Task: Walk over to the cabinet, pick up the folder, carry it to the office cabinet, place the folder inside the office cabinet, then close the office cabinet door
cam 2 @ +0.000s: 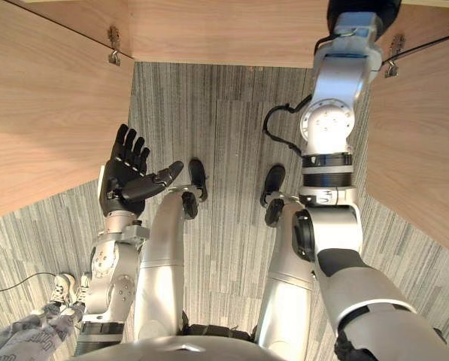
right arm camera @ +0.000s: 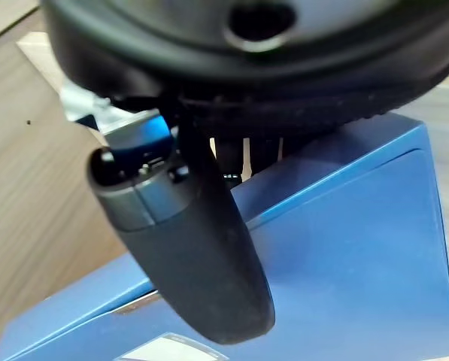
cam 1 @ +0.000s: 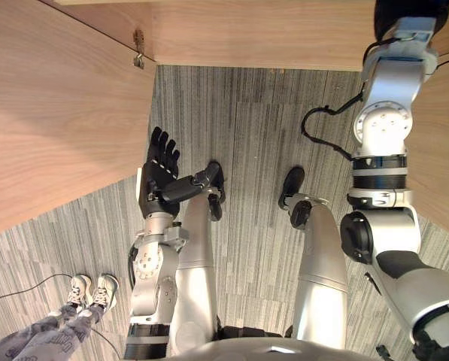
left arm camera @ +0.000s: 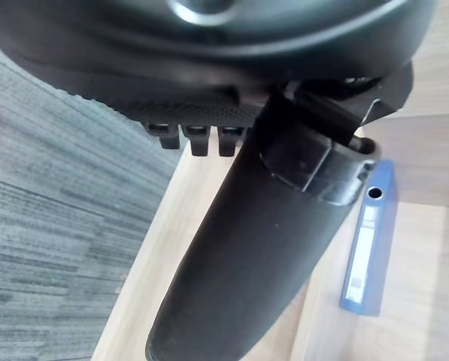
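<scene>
The blue folder [right arm camera: 344, 248] fills the right wrist view, close under my right hand [right arm camera: 201, 248]. The thumb lies across its flat face and the fingers reach past its upper edge, so the hand grips it. My right arm stretches up into the open office cabinet [cam 1: 284, 34], with the hand at the top edge [cam 1: 405, 15]. In the left wrist view the folder [left arm camera: 368, 248] stands upright on the wooden cabinet shelf. My left hand [cam 1: 160, 177] hovers over the carpet in front of the cabinet, fingers straight and holding nothing.
The cabinet's left door [cam 1: 59, 113] swings out wide on my left and the right door [cam 2: 423, 150] on my right. A person's legs and light shoes [cam 1: 89, 289] stand at the lower left on the grey carpet.
</scene>
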You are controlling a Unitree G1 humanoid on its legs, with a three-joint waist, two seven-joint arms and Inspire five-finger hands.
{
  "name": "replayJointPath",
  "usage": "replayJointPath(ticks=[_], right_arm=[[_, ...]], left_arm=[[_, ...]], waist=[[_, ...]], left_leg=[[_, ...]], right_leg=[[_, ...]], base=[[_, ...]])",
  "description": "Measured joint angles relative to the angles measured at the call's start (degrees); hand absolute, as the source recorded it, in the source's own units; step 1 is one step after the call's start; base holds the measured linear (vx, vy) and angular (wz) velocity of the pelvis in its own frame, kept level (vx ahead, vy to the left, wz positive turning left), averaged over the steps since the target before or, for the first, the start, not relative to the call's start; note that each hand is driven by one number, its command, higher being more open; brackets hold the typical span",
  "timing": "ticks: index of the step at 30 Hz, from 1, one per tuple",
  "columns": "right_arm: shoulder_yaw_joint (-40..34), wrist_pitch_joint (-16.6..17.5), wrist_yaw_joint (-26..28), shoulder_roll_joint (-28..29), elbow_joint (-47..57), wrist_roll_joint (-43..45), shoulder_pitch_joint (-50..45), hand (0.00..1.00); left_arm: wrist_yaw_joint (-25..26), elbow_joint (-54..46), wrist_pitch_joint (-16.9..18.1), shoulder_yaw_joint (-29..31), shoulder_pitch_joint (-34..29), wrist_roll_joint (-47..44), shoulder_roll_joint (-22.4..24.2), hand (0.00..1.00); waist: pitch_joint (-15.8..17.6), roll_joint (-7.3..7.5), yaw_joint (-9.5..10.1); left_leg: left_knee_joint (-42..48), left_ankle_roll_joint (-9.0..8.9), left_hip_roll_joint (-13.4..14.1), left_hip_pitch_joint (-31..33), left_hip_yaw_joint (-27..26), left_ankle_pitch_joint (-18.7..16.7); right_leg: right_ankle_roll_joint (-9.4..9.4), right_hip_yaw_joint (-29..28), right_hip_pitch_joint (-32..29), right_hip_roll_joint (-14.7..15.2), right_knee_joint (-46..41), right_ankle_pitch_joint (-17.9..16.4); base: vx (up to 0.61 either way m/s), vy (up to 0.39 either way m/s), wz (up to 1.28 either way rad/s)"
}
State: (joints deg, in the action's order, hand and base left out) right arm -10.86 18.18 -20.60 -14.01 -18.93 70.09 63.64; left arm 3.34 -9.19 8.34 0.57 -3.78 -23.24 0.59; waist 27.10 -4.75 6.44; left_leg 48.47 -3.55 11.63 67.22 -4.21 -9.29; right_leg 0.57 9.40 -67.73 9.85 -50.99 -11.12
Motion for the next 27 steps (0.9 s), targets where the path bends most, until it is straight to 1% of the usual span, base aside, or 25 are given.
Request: replayJointPath(ticks=[2, 4, 7, 8, 13, 16, 19, 22, 27], right_arm=[[-0.47, 1.19, -0.74, 0.11, -1.10, 0.12, 1.43, 0.00], [-1.53, 1.40, -1.26, 0.20, -1.89, 2.30, 2.47, 0.00], [-2.31, 3.27, -2.09, 0.20, -3.30, 5.30, 4.18, 0.00], [-3.16, 3.53, -2.56, 0.19, -3.37, 6.43, 4.76, 1.00], [-3.14, 4.57, -3.09, -0.30, -5.24, 6.53, 6.67, 1.00], [1.41, 3.98, -3.09, -3.45, -6.51, 6.48, 6.87, 1.00], [5.77, 1.48, -3.01, -7.00, -7.34, 6.36, 7.15, 1.00], [9.33, -0.91, -2.68, -9.30, -9.17, 5.88, 8.73, 1.00], [12.24, -3.84, -1.89, -11.53, -12.05, 4.33, 11.27, 1.00]], left_arm=[[0.17, 2.49, 0.01, -0.17, 1.46, 0.00, -0.41, 1.00], [0.59, 6.46, -0.22, -0.09, 3.25, 0.04, -0.48, 1.00], [0.71, 8.94, -0.42, -0.10, 2.67, -0.84, -0.46, 1.00], [0.99, 9.24, -0.42, -0.05, 2.46, -1.40, -0.47, 1.00], [1.16, 9.55, -0.42, -0.04, 1.80, -3.20, -0.81, 1.00], [0.77, 9.77, -0.42, -0.14, 1.68, -3.25, -0.86, 1.00], [-0.21, 10.87, -0.42, -0.30, 1.66, -3.27, -1.02, 1.00], [-0.27, 11.40, -0.42, -0.32, 1.65, -3.39, -1.78, 1.00], [-0.53, 11.69, -0.42, -0.34, 1.64, -3.74, -3.08, 1.00]], waist=[[-0.06, -0.10, -0.30], [-0.09, -0.14, -0.64], [-0.09, -0.15, -0.70], [-0.10, -0.16, -0.57], [-0.11, -0.18, -0.48], [-0.13, -0.21, -0.47], [-0.27, -0.44, -0.60], [-0.29, -0.47, -0.76], [-0.34, -0.55, -0.76]], left_leg=[[-1.40, -0.15, -0.04, -0.11, 0.03, 0.96], [-2.38, -0.33, -0.13, -0.23, 0.14, 1.77], [-3.90, -0.73, -0.18, -0.23, 0.48, 3.12], [-4.80, -0.81, -0.20, -0.22, 0.58, 3.77], [-6.91, -1.05, -0.16, -0.23, 0.60, 5.56], [-7.43, -1.45, 0.03, -0.18, 0.44, 5.96], [-8.17, -1.30, 0.09, -0.16, 0.00, 6.50], [-8.73, -1.41, 0.46, -0.07, -0.04, 7.25], [-11.32, -1.91, 1.05, -0.14, -0.18, 8.57]], right_leg=[[0.12, 0.33, -0.01, -0.02, 0.75, 0.41], [0.49, 0.66, -0.01, -0.02, 1.06, 0.68], [1.02, 1.55, -0.03, -0.04, 1.72, 1.02], [0.97, 1.91, -0.07, -0.03, 2.15, 1.10], [1.08, 3.17, -0.34, 0.57, 2.43, 1.27], [1.15, 3.53, -0.65, 0.76, 2.43, 1.44], [1.11, 4.68, -1.07, 1.77, 2.48, 1.52], [1.07, 5.97, -1.30, 2.31, 2.56, 1.73], [1.08, 7.92, -1.36, 2.40, 3.74, 1.73]], base=[[-0.03, 0.011, 0.07], [-0.03, 0.007, 0.08], [-0.03, 0.000, 0.09], [-0.04, -0.006, 0.13], [-0.03, 0.003, 0.10], [-0.03, 0.019, 0.00], [-0.02, 0.029, -0.04], [-0.03, 0.027, -0.06], [-0.04, 0.012, 0.01]])
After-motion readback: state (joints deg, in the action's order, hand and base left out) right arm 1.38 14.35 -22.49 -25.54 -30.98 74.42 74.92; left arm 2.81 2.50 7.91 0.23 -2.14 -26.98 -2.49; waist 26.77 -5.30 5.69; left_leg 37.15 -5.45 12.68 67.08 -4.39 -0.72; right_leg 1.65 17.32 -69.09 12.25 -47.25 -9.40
